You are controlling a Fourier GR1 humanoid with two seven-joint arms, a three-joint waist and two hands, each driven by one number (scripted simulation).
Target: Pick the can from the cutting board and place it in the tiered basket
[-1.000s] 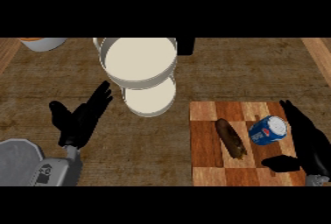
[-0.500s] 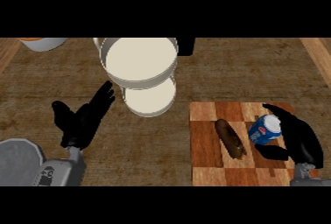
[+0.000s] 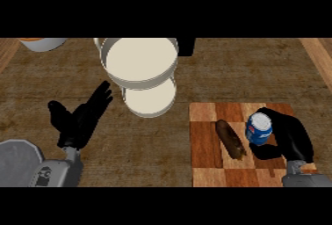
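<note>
A blue can (image 3: 258,128) with a white top stands on the checkered wooden cutting board (image 3: 209,171) at the right. My right hand (image 3: 289,136) is curled round the can, thumb below it and fingers behind it. The tiered basket (image 3: 140,66) is at the top centre: a large white round upper tier with a smaller lower tier (image 3: 150,99) beneath it. My left hand (image 3: 79,118) rests open on the counter at the left, fingers pointing up and to the right.
A brown elongated item (image 3: 230,139) lies on the cutting board just left of the can. A white and orange bowl (image 3: 43,43) sits at the top left corner. A dark object (image 3: 185,46) stands behind the basket.
My right hand moved left onto the can and closed round it. The can has shifted slightly left. The left hand has stayed where it was.
</note>
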